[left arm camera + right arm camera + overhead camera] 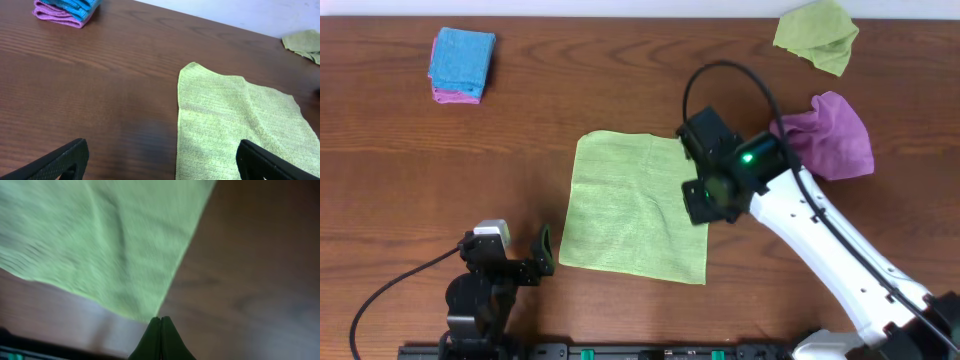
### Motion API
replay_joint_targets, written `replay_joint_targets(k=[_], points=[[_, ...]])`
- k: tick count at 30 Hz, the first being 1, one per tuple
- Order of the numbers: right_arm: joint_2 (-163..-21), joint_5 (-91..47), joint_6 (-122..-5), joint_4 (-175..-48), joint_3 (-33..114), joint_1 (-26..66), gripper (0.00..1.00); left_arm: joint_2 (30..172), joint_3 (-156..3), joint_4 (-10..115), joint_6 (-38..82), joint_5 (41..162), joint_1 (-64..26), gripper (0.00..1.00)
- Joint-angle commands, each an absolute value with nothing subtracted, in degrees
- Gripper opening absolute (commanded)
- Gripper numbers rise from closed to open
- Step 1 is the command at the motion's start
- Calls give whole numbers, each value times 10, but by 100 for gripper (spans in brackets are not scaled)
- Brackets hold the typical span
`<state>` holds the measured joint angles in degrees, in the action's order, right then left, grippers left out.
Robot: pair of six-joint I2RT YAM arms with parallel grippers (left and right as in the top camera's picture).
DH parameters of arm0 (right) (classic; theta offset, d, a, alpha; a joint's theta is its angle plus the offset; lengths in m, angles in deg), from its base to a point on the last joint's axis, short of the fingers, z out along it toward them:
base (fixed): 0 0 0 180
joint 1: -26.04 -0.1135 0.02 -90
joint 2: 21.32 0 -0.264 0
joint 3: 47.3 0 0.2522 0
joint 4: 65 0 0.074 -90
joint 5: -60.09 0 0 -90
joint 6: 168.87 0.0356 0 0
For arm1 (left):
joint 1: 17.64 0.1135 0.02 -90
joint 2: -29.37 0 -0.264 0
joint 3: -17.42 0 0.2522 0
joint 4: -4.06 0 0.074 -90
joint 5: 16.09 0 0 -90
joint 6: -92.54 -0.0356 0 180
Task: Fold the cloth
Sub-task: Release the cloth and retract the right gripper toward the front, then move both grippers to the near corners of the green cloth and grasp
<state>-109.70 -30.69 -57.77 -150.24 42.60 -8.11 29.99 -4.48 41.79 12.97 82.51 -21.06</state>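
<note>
Up close, the right gripper (161, 323) shows its two dark fingers (155, 342) pressed together to a single point with nothing visible between them. The tip sits over bare wood just past a corner of the light green cloth (110, 240), though this view is blurred. From overhead, that gripper (705, 195) hangs at the cloth's (635, 205) right edge, about halfway along it.

The left gripper (160, 167) has its fingers (57, 160) spread wide and holds nothing. It sits low near the front of the table (400, 180), just off the cloth's near-left corner and not touching it.

The cloth lies flat and unfolded in the middle of the table, with all four edges free and a few shallow wrinkles near the right side. Bare wood runs wide on its left and along the far side, with a narrower strip in front.

A folded blue and pink stack (462, 65) sits well away at the far left. A crumpled purple cloth (835, 135) lies near the right arm's forearm, and a rumpled green cloth (817, 35) rests at the far right edge. Both are apart from the flat cloth.
</note>
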Motion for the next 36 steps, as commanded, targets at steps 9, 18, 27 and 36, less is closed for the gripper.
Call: replay_joint_targets(k=[9,18,27,36], points=[[-917,-220,-549,-1508,301,-115,2,296,-33,419,128,824,-208,95],[-688,-170,-540,-1515,296,-129,70,296,-33,420,128,824,-208,95],[-679,-129,-541,-1547,292,-129,89,296,-36,432,255,976,-208,95],[-686,-129,-541,-1542,292,-129,88,296,-36,427,281,1025,-208,95]])
